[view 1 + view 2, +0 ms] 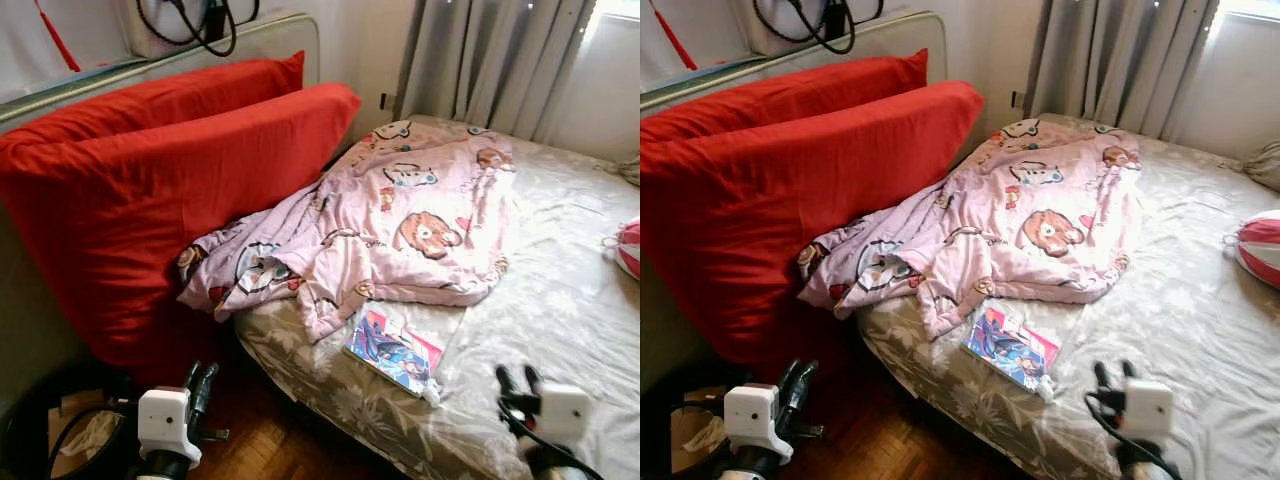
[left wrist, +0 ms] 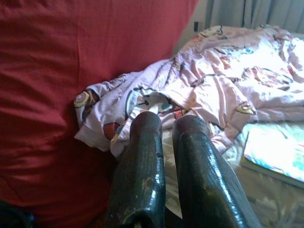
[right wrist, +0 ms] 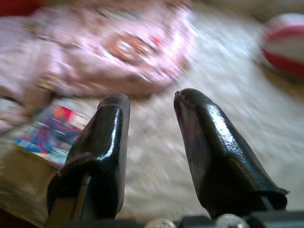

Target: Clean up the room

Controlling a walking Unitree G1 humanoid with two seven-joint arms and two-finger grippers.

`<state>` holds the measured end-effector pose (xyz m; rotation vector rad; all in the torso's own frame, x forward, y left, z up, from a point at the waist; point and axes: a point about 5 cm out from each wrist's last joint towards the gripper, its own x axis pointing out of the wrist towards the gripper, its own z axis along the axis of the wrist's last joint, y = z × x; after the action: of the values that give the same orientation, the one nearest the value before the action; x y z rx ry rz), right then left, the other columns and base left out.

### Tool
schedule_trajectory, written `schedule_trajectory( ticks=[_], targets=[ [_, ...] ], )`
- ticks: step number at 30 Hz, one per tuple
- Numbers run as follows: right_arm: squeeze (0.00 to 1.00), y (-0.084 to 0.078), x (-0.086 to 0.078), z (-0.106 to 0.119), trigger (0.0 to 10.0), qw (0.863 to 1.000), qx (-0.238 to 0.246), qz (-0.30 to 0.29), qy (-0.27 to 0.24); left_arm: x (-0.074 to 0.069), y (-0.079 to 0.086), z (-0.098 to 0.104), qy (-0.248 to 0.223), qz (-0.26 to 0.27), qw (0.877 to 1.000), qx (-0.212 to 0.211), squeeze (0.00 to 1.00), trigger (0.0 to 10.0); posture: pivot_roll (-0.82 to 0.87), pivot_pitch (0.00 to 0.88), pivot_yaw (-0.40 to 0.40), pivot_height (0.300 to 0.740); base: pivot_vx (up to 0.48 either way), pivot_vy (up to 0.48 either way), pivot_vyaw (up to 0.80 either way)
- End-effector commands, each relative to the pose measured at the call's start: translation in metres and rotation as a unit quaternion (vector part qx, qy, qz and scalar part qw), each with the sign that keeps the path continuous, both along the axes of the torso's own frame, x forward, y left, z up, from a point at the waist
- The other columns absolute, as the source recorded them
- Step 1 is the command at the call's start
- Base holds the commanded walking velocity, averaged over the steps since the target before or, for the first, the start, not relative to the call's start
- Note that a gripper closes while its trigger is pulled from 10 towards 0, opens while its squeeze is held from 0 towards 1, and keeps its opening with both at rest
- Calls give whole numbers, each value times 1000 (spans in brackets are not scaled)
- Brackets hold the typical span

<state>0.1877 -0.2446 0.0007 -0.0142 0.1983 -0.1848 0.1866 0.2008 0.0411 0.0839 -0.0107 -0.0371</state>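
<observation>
Approach stage; nothing is in hand yet. The left gripper (image 2: 166, 128) hangs low beside the bed edge, its fingers (image 2: 142, 161) drawn nearly together with a thin gap and nothing between them. Just ahead of those tips lies the near hem of the crumpled pink blanket (image 1: 400, 215), bunched against the red pillows (image 1: 150, 190). The right gripper (image 3: 149, 102) hovers over the grey bedsheet (image 1: 570, 290) with fingers spread and empty — the picture book (image 1: 393, 350) lies forward and to the left of its tips, near the mattress edge, partly tucked under the blanket's lower fold. A red-and-white ball (image 1: 628, 245) sits well apart to the right. Judged next: advance the right gripper to the book's exposed corner and lower over it — the thin cover calls for an edge pinch.
</observation>
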Motion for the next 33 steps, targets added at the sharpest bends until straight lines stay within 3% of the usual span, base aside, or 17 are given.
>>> schedule_trajectory(
  ticks=[1, 5, 12, 13, 15, 18, 22, 28, 33],
  targets=[
    [0, 5, -4, -7, 10000, 1000, 7, 1, 14, 0, 2, 4, -2, 3, 1000, -2, 0, 10000, 97, 0, -24, 740, 0, 0, 0],
    [0, 19, -2, -2, 10000, 999, 11, 31, 0, 6, 3, 14, -9, 5, 1000, -9, 0, 10000, 100, 0, -14, 740, 0, 0, 0],
    [0, 19, -2, -2, 10000, 999, 11, 31, 0, 6, 3, 14, -9, 5, 1000, -9, 0, 10000, 100, 0, -14, 740, 0, 0, 0],
    [0, 22, 2, 4, 10000, 999, 3, 42, -9, 7, 2, 16, -10, 7, 1000, -16, 0, 10000, 95, 0, -8, 740, 0, 0, 0],
    [0, 44, 28, 33, 10000, 993, 18, 96, -69, 8, -7, 17, 5, -24, 999, -30, 0, 10000, 82, 0, 27, 740, 0, 0, 0],
    [0, 52, 30, 33, 10000, 990, 17, 123, -67, 6, -6, 17, 11, -30, 999, -25, 0, 10000, 89, 0, 24, 740, 0, 0, 0],
    [0, 58, 28, 29, 10000, 986, 18, 160, -53, 1, 0, 21, 16, -25, 999, -22, 0, 10000, 125, 0, 17, 740, 0, 0, 0],
    [0, 59, 32, 31, 10000, 987, 27, 147, -52, -2, 1, 16, 30, -23, 999, -25, 0, 10000, 109, 0, 25, 740, 0, 0, 0],
    [0, 59, 33, 32, 10000, 988, 32, 144, -50, 5, -2, 22, 24, -22, 999, -31, 0, 10000, 105, 0, 29, 740, 0, 0, 0]
  ],
)
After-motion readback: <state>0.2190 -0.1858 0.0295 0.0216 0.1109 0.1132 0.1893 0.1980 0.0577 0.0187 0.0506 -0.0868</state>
